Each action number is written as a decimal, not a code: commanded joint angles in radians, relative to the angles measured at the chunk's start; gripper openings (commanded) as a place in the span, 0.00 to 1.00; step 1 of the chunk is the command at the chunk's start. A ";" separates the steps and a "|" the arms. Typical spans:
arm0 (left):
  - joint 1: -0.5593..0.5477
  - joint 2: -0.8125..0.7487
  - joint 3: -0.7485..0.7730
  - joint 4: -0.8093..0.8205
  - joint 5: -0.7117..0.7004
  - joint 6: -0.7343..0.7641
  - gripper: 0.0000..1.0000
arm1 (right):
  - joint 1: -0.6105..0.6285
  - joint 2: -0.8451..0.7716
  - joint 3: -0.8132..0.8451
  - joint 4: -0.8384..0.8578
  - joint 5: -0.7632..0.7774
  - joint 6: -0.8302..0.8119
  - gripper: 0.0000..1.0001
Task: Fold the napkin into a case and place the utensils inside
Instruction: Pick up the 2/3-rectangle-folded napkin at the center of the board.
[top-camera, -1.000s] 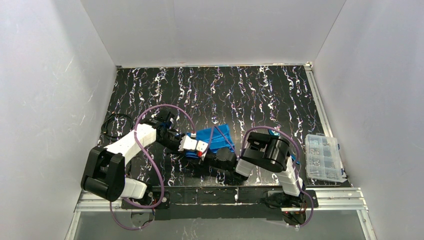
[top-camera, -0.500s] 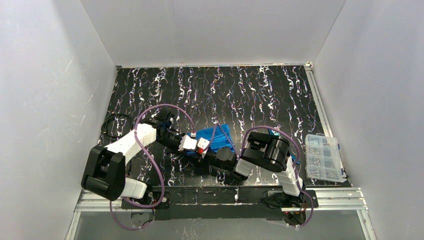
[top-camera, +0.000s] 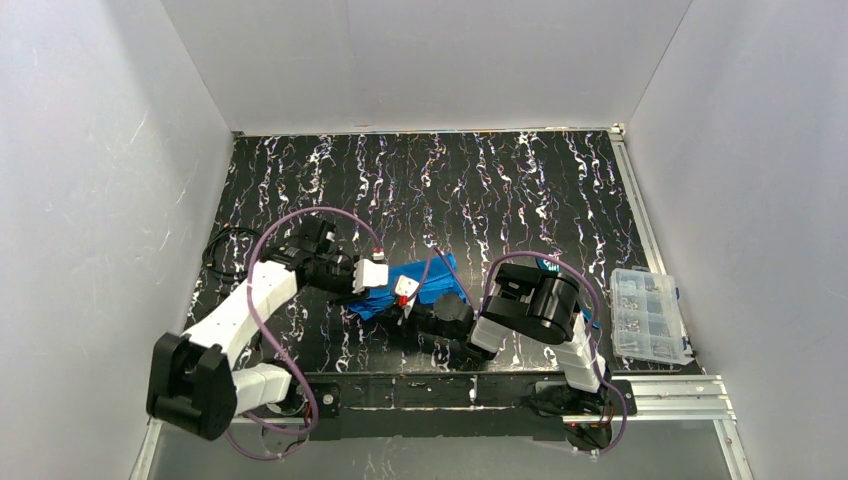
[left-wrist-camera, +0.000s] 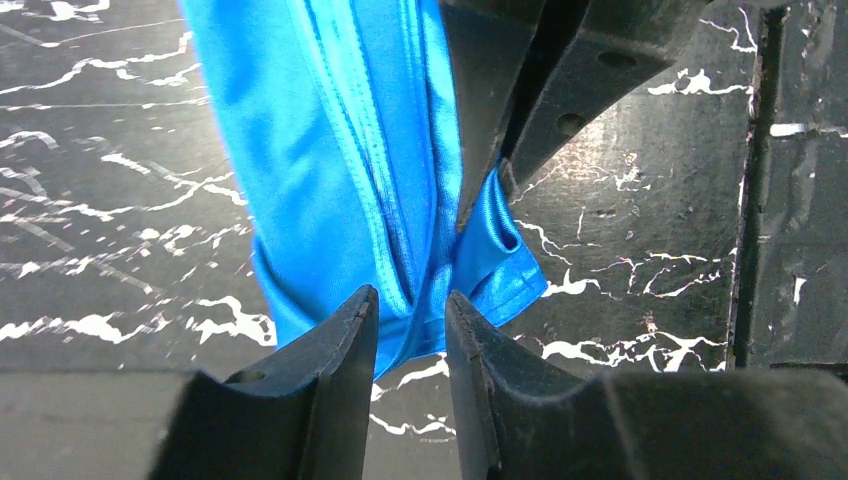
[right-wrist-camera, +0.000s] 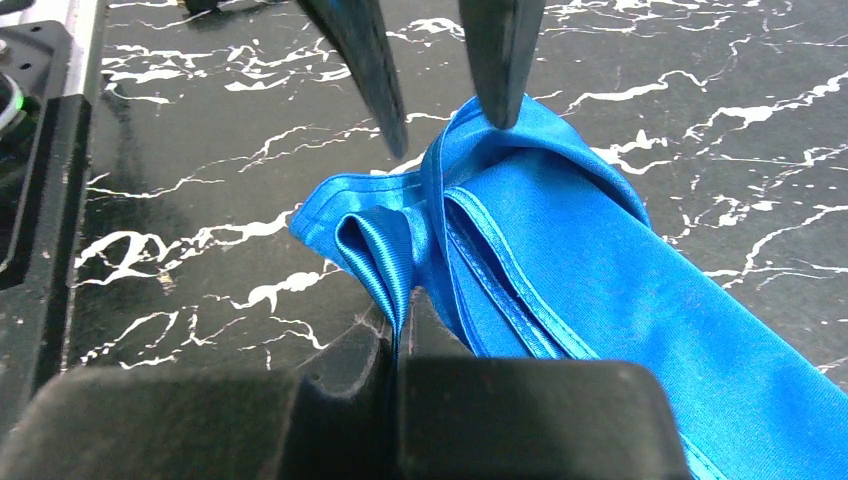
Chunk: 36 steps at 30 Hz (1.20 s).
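The napkin (right-wrist-camera: 560, 260) lies folded into a narrow layered strip near the front of the counter (top-camera: 420, 180), between the two arms. The right fingers (right-wrist-camera: 395, 400) are pinched tight on a looped fold at its end. The left fingers (left-wrist-camera: 350, 335) stand a little parted over that same corner, one tip touching the cloth, gripping nothing.

It looks to me like a tuck or a regrip at this corner. To do it well, the right should hold its pinch low and steady so the layers don't spring open. The left should close on the stitched hem beside the loop rather than on the loop itself. The two pairs of fingers are nearly touching, so any sideways move risks a knock.

A clear parts box (top-camera: 648, 315) sits well off at the right edge, and a black cable (top-camera: 225, 248) coils at the left. A purple cable (top-camera: 320, 210) arcs over the left arm and could drag across the cloth. I can't see the utensils anywhere.
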 joint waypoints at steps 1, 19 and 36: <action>0.020 -0.111 -0.026 0.005 -0.041 -0.104 0.30 | -0.005 -0.009 0.001 0.063 -0.044 0.041 0.01; 0.018 -0.005 -0.020 0.206 -0.227 -0.483 0.17 | -0.030 -0.038 0.013 -0.018 -0.051 0.141 0.01; -0.016 0.107 -0.022 0.269 -0.289 -0.532 0.16 | -0.083 -0.067 0.049 -0.110 -0.100 0.318 0.01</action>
